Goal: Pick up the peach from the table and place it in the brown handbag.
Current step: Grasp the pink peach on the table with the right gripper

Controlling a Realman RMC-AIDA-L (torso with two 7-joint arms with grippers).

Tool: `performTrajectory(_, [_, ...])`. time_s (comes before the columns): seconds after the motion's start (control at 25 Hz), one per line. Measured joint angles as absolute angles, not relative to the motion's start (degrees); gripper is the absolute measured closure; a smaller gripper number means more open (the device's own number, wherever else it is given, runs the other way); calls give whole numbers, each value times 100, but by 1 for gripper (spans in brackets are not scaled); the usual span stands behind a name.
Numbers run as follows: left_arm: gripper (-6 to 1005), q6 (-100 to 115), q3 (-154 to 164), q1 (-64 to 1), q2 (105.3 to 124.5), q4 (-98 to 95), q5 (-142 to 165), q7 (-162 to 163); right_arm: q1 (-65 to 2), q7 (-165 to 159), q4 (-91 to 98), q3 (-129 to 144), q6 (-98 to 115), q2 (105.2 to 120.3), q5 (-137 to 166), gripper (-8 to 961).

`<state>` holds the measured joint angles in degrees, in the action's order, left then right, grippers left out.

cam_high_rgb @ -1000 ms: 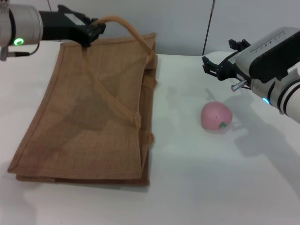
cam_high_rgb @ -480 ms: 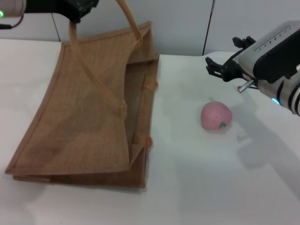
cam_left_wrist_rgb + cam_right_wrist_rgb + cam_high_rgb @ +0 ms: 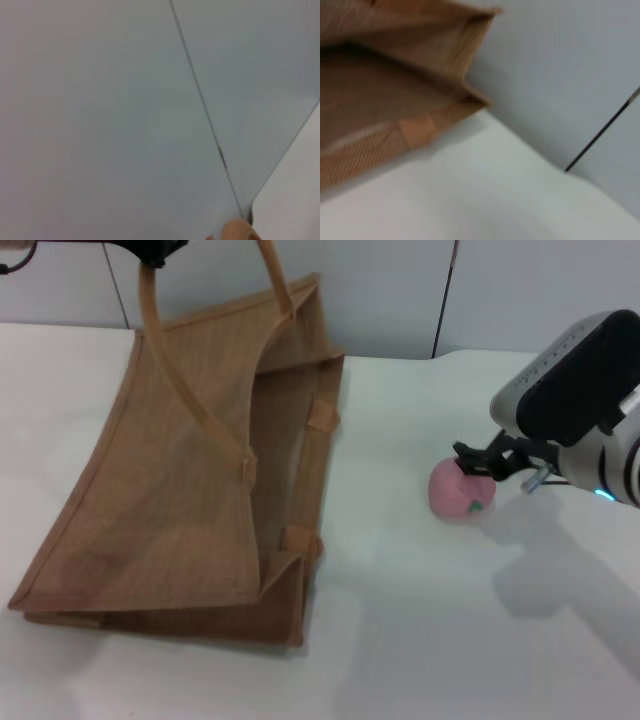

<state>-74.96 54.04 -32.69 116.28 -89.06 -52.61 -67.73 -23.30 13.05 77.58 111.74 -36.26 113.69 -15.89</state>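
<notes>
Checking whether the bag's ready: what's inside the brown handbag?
The brown handbag gapes open; only bare woven lining shows. Its deep interior is hidden by the front panel. The peach sits on the table.

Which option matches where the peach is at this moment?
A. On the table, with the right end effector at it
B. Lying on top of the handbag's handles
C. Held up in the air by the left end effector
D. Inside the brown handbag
A: the peach sits on the white table beside the brown handbag, with the right end effector down at it.

pink peach [image 3: 456, 492] on white table [image 3: 420, 620], tan woven brown handbag [image 3: 180, 480] mouth gaping, well apart
</notes>
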Motion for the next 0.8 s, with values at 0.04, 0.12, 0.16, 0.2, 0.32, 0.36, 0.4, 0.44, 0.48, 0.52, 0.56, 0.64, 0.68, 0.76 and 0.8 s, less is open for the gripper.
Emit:
performTrajectory(0.04, [879, -7496, 5404, -3269, 11628, -8906, -5261, -6773, -2330, 1372, 7874, 11124, -3871, 11368, -1629, 82])
performTrajectory(0.12, [879, -7675, 5380, -3350, 11627, -8937, -5215, -6756, -2327, 1607, 8144, 11006, -4356, 11370, -1872, 82])
performTrajectory(0.16, [879, -7719, 5375, -3368, 11627, -8975, -5155, -6750, -2324, 1872, 8366, 10881, -4733, 11372, -2208, 82])
performTrajectory(0.2, [879, -7738, 5375, -3374, 11629, -9007, -5114, -6745, -2324, 1872, 8366, 10881, -4733, 11372, -2208, 82])
performTrajectory(0.32, [879, -7812, 5372, -3405, 11639, -9094, -5008, -6735, -2337, 2204, 8598, 10625, -5194, 11385, -2653, 82])
performTrajectory(0.36, [879, -7837, 5371, -3419, 11638, -9112, -4997, -6734, -2344, 2294, 8632, 10538, -5332, 11390, -2814, 82])
performTrajectory(0.4, [879, -7837, 5371, -3419, 11638, -9112, -4997, -6734, -2356, 2371, 8633, 10482, -5411, 11395, -2916, 82])
performTrajectory(0.44, [879, -7868, 5371, -3440, 11638, -9134, -4985, -6731, -2380, 2443, 8600, 10418, -5515, 11403, -3012, 82])
performTrajectory(0.48, [879, -7918, 5372, -3481, 11638, -9185, -4978, -6718, -2414, 2479, 8552, 10379, -5589, 11411, -3045, 82])
performTrajectory(0.52, [879, -7926, 5372, -3492, 11637, -9202, -4978, -6711, -2464, 2494, 8480, 10346, -5662, 11423, -3059, 82])
performTrajectory(0.56, [879, -7942, 5377, -3506, 11635, -9234, -4976, -6692, -2522, 2496, 8385, 10310, -5731, 11437, -3059, 82])
performTrajectory(0.64, [879, -7978, 5381, -3516, 11632, -9275, -4972, -6675, -2655, 2497, 8139, 10247, -5792, 11469, -3052, 82])
performTrajectory(0.68, [879, -8010, 5379, -3518, 11630, -9295, -4969, -6672, -2726, 2500, 7975, 10214, -5803, 11493, -3051, 81])
performTrajectory(0.76, [879, -8068, 5376, -3518, 11631, -9324, -4966, -6669, -2810, 2504, 7807, 10188, -5796, 11522, -3056, 80])
performTrajectory(0.8, [879, -8081, 5380, -3518, 11632, -9338, -4965, -6666, -2830, 2505, 7772, 10186, -5782, 11531, -3057, 79])
